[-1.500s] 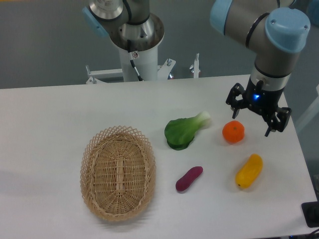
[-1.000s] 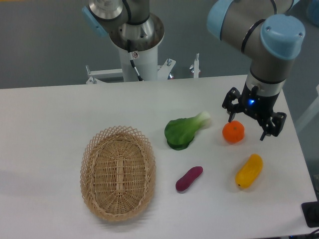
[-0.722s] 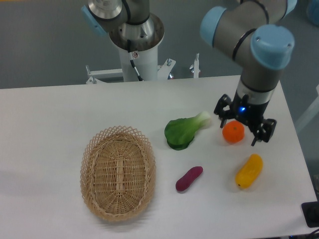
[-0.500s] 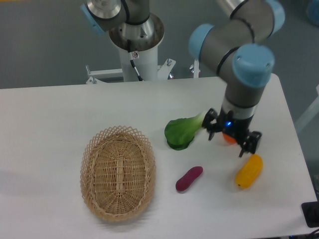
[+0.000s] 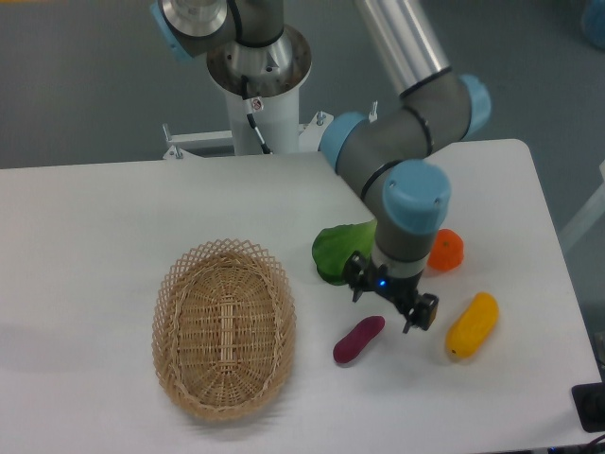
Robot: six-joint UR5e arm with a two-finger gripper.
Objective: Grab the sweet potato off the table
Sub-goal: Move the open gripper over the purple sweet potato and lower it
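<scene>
I'm on the approach, my pincer (image 5: 390, 305) spread and empty just at one o'clock of the sweet potato (image 5: 358, 340), needing to centre, align, then descend.

Purple sweet potato (image 5: 358, 340) flat on table (image 5: 85, 236)

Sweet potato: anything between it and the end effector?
Nothing visible. The open end effector hangs just above and right of the small purple-magenta sweet potato; the green leafy vegetable lies behind, out of the way.
</scene>
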